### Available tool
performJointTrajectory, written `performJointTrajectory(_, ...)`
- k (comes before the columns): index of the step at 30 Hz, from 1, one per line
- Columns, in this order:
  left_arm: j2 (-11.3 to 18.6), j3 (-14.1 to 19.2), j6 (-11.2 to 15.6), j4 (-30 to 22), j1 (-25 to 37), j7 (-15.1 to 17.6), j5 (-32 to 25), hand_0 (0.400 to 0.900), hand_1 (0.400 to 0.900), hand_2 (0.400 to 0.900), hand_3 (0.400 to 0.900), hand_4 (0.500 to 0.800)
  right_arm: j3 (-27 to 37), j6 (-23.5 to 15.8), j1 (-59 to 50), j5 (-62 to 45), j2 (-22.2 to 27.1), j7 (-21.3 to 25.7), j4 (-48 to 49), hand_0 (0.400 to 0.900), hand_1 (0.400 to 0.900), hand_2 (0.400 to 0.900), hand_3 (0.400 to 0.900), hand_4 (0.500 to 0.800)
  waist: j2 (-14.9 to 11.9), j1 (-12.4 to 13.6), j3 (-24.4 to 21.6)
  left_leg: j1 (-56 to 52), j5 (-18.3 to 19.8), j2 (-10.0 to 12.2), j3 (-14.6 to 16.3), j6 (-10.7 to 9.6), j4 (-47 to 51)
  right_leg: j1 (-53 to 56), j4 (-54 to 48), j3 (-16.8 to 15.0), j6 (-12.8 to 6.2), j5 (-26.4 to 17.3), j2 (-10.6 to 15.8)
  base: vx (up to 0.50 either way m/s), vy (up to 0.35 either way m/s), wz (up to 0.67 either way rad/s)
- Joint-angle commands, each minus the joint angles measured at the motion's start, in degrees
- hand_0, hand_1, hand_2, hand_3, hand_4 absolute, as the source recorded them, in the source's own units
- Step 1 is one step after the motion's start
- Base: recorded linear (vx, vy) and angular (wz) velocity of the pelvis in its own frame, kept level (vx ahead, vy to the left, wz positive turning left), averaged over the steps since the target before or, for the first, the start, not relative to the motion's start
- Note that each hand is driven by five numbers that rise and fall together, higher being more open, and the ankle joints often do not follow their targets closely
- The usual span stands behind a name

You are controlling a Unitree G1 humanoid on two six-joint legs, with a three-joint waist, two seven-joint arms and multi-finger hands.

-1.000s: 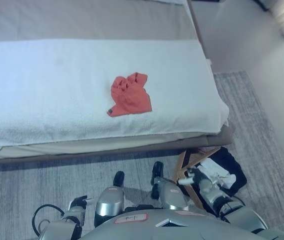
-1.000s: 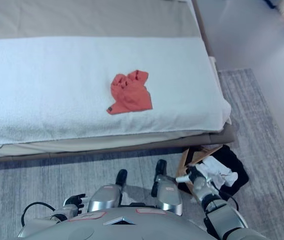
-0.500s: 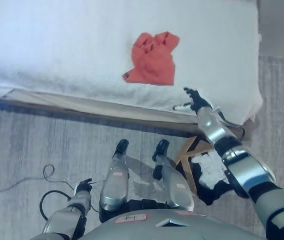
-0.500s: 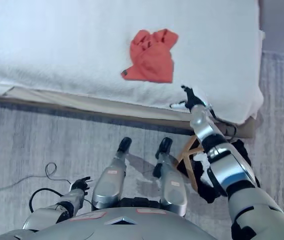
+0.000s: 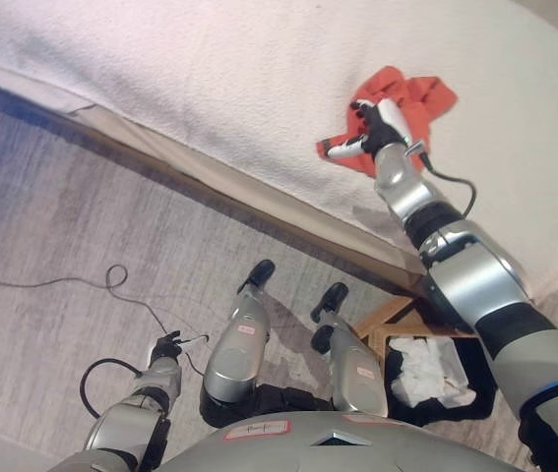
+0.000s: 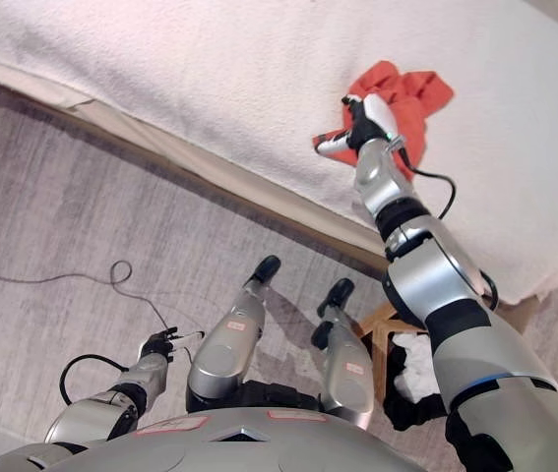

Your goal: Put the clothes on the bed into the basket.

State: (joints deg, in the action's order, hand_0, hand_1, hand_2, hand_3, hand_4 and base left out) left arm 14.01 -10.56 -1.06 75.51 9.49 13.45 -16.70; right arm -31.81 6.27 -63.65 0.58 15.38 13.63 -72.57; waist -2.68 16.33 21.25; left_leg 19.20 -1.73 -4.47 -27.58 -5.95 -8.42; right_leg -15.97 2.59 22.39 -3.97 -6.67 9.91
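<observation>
A crumpled red garment (image 5: 418, 98) lies on the white bed cover (image 5: 210, 69) near the bed's front edge. My right hand (image 5: 377, 128) is stretched out over the bed and moves above the garment's near edge, fingers spread and thumb out to the left; it also shows in the right eye view (image 6: 362, 123). The black basket (image 5: 475, 388) with a wooden frame stands on the floor at the lower right, with a white cloth (image 5: 426, 366) in it. My left hand (image 5: 165, 349) hangs low at the lower left, relaxed and empty.
The bed's front edge (image 5: 259, 197) runs slantwise across the view. A grey rug (image 5: 62, 216) covers the floor in front of it. The basket stands close against the bed's near side.
The camera has swung, so the whole picture shifted. My right arm has reached further onto the bed, and the hand has gone from the bed's edge to the red garment.
</observation>
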Motion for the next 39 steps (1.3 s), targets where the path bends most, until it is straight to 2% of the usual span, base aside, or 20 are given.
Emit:
performJointTrajectory(1, 2.8, -2.7, 0.0, 2.8, -1.6, 2.4, -2.2, 0.900, 0.900, 0.900, 0.900, 0.800, -2.1, -1.4, -9.7, -1.1, 3.6, 5.0, -0.4, 0.900, 0.900, 0.900, 0.900, 0.800, 1.8, 0.7, 0.2, -4.6, -8.6, 0.9, 1.8, 1.7, 13.4, -0.7, 7.9, -1.4, -3.80, 2.8, 2.7, 0.00, 0.020, 0.15)
performJointTrajectory(5, 3.0, -4.2, 0.4, 1.8, -1.0, 2.7, -3.2, 0.900, 0.900, 0.900, 0.900, 0.800, -3.7, -0.9, -14.2, -0.9, 5.3, 5.6, -3.2, 0.900, 0.900, 0.900, 0.900, 0.800, 2.8, 1.5, 1.1, -3.4, -9.1, 0.8, 1.0, 1.4, 13.4, -1.8, 9.2, -0.9, -3.58, 3.6, 2.9, 0.00, -0.012, 0.14)
performJointTrajectory(6, 2.9, -4.5, 0.6, 1.4, -0.9, 2.7, -3.5, 0.900, 0.900, 0.900, 0.900, 0.800, -4.5, -0.6, -15.3, -0.1, 6.0, 5.9, -3.9, 0.900, 0.900, 0.900, 0.900, 0.800, 2.9, 1.6, 1.3, -3.5, -7.7, 1.2, 1.3, 1.4, 13.4, -1.8, 9.9, -1.2, -3.78, 5.7, 2.7, 0.04, -0.066, 0.17)
performJointTrajectory(11, 2.0, -6.3, 0.8, 0.4, -0.1, 3.1, -4.9, 0.900, 0.900, 0.900, 0.900, 0.800, -8.8, 2.2, -18.8, 6.2, 9.3, 6.2, -7.6, 0.900, 0.900, 0.900, 0.900, 0.800, 3.7, 1.8, 2.3, -1.4, -8.6, 0.9, 0.5, 0.9, 13.3, -3.4, 10.8, -0.4, -3.48, 6.0, 2.9, -0.01, -0.014, 0.14)
performJointTrajectory(15, 1.2, -7.0, 0.6, -0.1, 0.5, 2.8, -5.9, 0.900, 0.900, 0.900, 0.900, 0.800, -10.6, 3.5, -19.5, 8.8, 12.7, 4.6, -10.1, 0.900, 0.900, 0.900, 0.900, 0.800, 3.8, 1.4, 2.6, -0.5, -8.9, 0.8, 0.1, 0.6, 13.4, -3.8, 10.9, -0.1, -3.36, 6.1, 2.9, -0.01, -0.015, 0.10)
performJointTrajectory(20, 0.4, -6.8, 0.5, -0.3, 0.3, 2.2, -6.1, 0.900, 0.900, 0.900, 0.900, 0.800, -10.2, 2.9, -16.2, 8.8, 16.8, 3.5, -9.5, 0.900, 0.900, 0.900, 0.900, 0.800, 3.5, -0.3, 2.9, -0.6, -8.7, 1.0, 1.2, 0.6, 13.4, -4.5, 11.3, -1.2, -3.19, 6.0, 2.6, -0.01, 0.008, -0.12)
performJointTrajectory(22, 0.5, -6.3, 0.5, -0.4, 0.0, 2.1, -6.2, 0.900, 0.900, 0.900, 0.900, 0.800, -9.8, 2.5, -14.7, 8.1, 17.3, 3.0, -8.8, 0.900, 0.900, 0.900, 0.900, 0.800, 3.2, -1.0, 3.0, -0.8, -8.5, 1.2, 1.9, 0.6, 13.4, -4.7, 11.1, -2.0, -3.17, 5.8, 2.3, -0.06, 0.049, -0.30)
performJointTrajectory(23, 0.6, -6.2, 0.6, -0.4, -0.1, 1.9, -6.0, 0.900, 0.900, 0.900, 0.900, 0.800, -9.4, 2.3, -13.8, 7.9, 17.5, 2.6, -8.5, 0.900, 0.900, 0.900, 0.900, 0.800, 3.3, -1.2, 3.3, -0.1, -10.0, 1.1, 2.1, 0.5, 13.4, -5.3, 10.5, -1.9, -2.92, 3.6, 2.5, -0.11, 0.083, -0.35)
performJointTrajectory(28, 0.7, -5.3, 0.6, 0.2, -0.5, 1.8, -6.8, 0.900, 0.900, 0.900, 0.900, 0.800, -8.3, 1.8, -12.7, 6.5, 14.7, 2.1, -7.5, 0.900, 0.900, 0.900, 0.900, 0.800, 2.9, -2.4, 4.4, -0.2, -9.7, 1.9, 4.3, 0.5, 13.4, -6.3, 9.6, -3.6, -3.00, 2.7, 1.8, -0.06, 0.013, -0.35)
performJointTrajectory(39, 0.3, -5.2, 0.9, -1.0, -1.3, 1.3, -9.2, 0.900, 0.900, 0.900, 0.900, 0.800, -7.2, 0.0, -15.3, 1.7, 14.6, 1.9, -6.8, 0.900, 0.900, 0.900, 0.900, 0.800, 4.7, -2.3, 7.1, 2.2, -10.8, 2.3, 3.7, 0.2, 13.4, -9.7, 11.0, -2.9, -2.77, 2.9, 1.9, -0.03, -0.031, 0.02)
